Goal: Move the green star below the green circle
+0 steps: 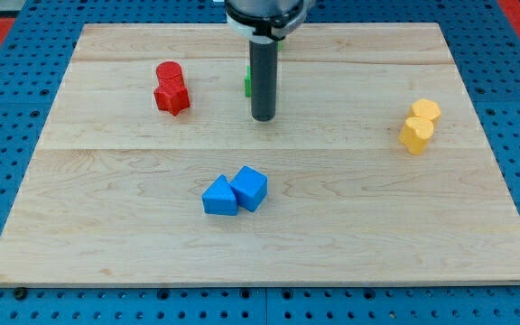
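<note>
One green block shows only as a thin sliver point(247, 81) at the left edge of the dark rod, toward the view's top centre; its shape cannot be made out, so whether it is the star or the circle cannot be told. A bit of a second green block is visible at the right of the rod's top. My tip point(263, 118) rests on the wooden board point(377, 226) just below and to the right of that sliver, apparently touching or just beside it. No pincer is fitted: the arm ends in a plain rod, so there is nothing to spread or pinch.

Two red blocks point(171, 88) sit touching each other to the left of the rod. Two blue blocks point(234, 191), a triangular one and a cube, touch below the tip, well apart from it. Two yellow blocks point(419, 125) touch near the right edge. No containers are present.
</note>
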Robot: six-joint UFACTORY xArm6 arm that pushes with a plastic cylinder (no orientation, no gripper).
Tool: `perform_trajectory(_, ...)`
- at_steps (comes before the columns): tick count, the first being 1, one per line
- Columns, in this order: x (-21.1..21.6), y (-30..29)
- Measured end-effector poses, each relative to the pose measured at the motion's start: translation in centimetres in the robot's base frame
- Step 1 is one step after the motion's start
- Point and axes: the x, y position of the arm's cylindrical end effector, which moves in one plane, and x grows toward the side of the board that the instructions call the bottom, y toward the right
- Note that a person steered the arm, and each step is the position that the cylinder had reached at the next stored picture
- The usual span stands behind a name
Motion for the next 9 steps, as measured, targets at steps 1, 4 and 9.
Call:
perform_trajectory(1,-1.1,-0.2)
perform_trajectory(4,-2.1,-0.4)
perform_trajectory(9,-5.3,-0.6)
